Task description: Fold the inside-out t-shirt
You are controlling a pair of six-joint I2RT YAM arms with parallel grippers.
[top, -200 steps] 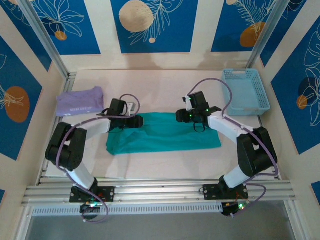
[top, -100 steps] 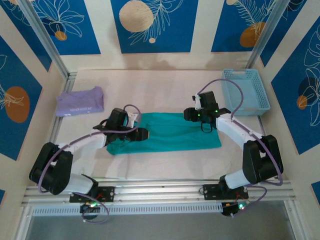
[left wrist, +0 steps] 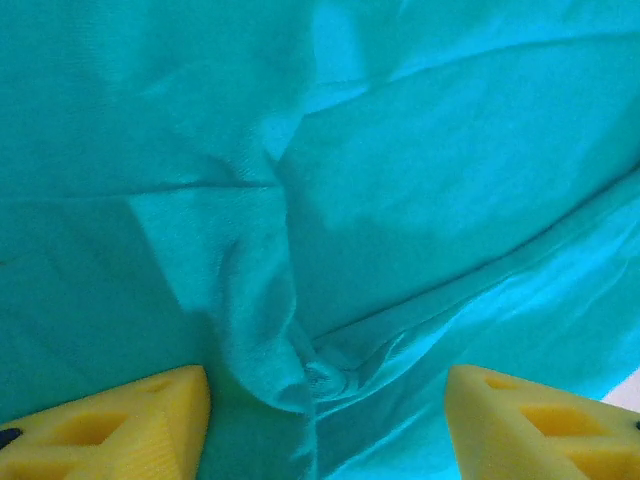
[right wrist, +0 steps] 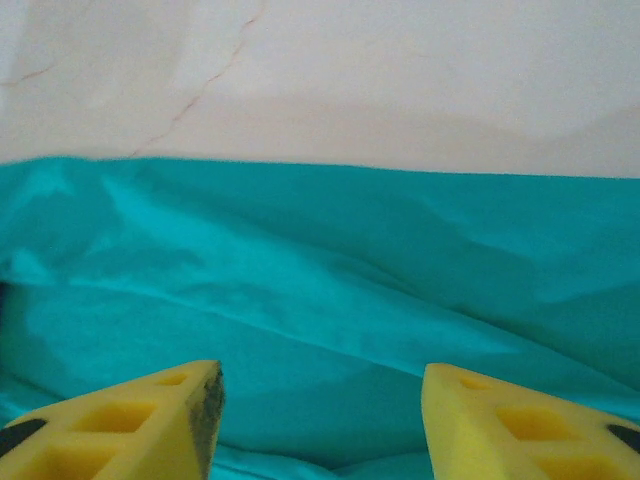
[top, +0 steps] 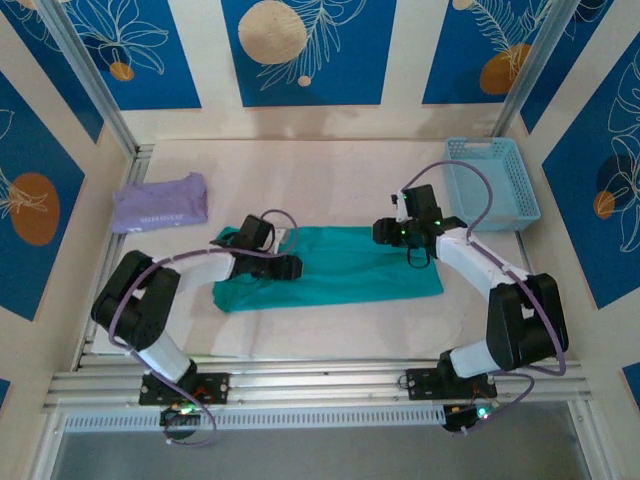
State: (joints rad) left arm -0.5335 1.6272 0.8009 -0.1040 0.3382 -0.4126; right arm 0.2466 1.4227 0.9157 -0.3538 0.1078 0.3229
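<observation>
Top external: teal t-shirt lies folded into a wide strip mid-desk.
L fingers sit low over the shirt's left part, spread apart, gripping nothing; left wrist view shows a bunched wrinkle btwn them. R fingers are at its far edge toward the right, also apart & empty. Lavender shirt far left, blue basket far right, the 2 well apart from it.

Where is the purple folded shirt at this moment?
In the top view, the purple shirt lies at the far left of the table, left of the teal t-shirt.
</observation>
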